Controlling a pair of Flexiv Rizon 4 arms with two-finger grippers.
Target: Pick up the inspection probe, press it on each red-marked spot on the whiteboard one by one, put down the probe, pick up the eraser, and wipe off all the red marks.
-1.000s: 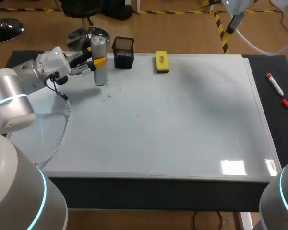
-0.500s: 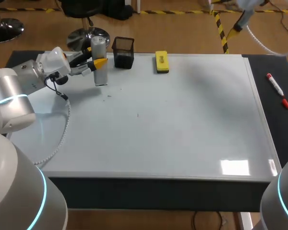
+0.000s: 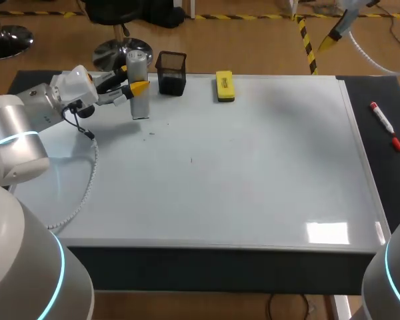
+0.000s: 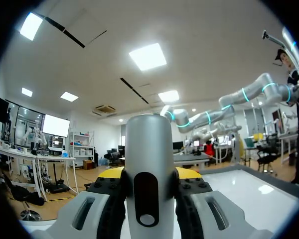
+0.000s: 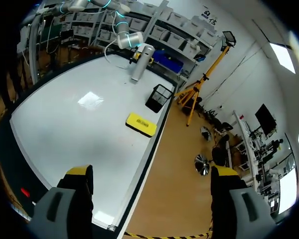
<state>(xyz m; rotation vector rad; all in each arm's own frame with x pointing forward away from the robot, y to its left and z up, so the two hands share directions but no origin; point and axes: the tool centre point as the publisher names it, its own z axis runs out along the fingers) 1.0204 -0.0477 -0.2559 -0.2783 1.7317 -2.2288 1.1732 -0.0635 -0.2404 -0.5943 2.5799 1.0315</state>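
In the head view, the only change from a second ago is at the far right corner, where the right gripper (image 3: 332,39) has drifted a little further right and away from the table. It shows only one yellow tip, with the arm behind it cut off by the frame. The left gripper (image 3: 135,87) has not moved and stays clamped on the inspection probe (image 3: 139,101), a grey cylinder standing upright at the far left of the whiteboard (image 3: 253,180). A black pen cup (image 3: 171,73) stands just beside the probe. The yellow eraser (image 3: 224,86) lies further along the far edge, apart from both. A red-capped marker (image 3: 386,125) rests on the dark mat (image 3: 390,187) to the right of the board. A few tiny specks (image 3: 151,134) dot the board near the probe, too small to tell their colour. In the left wrist view, the probe fills the space between the fingers, pressed by their black pads from both sides. The yellow tips show on both sides of it, and a strip of white board shows beside the gripper. In the right wrist view, the fingers stand wide apart with nothing between them. Far ahead of them lie the board, the eraser, the cup and the gripped probe.
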